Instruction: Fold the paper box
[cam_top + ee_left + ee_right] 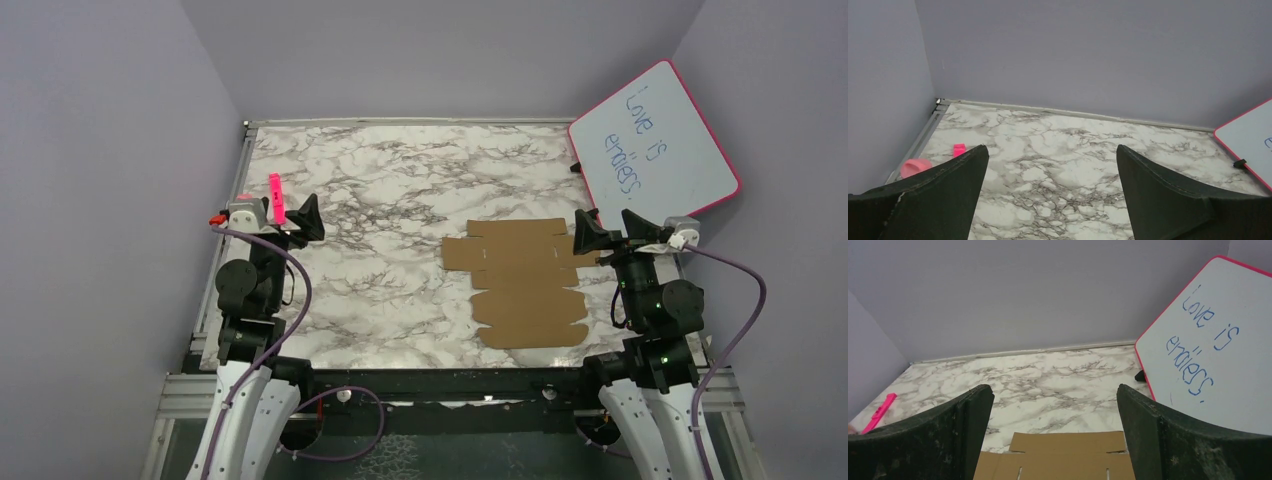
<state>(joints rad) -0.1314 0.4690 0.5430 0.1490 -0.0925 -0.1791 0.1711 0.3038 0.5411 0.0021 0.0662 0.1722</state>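
The paper box [522, 281] is a flat brown die-cut cardboard sheet with tabs and slots, lying on the marble table right of centre. Its far edge shows in the right wrist view [1063, 455] between my fingers. My right gripper [588, 234] is open and empty, held above the table at the sheet's right side. My left gripper [302, 222] is open and empty at the left of the table, far from the sheet. In the left wrist view only bare marble lies between the fingers [943, 195].
A pink-framed whiteboard [655, 140] with blue writing leans at the back right corner. A pink marker [276, 197] lies at the left by my left gripper. Grey walls close the table on three sides.
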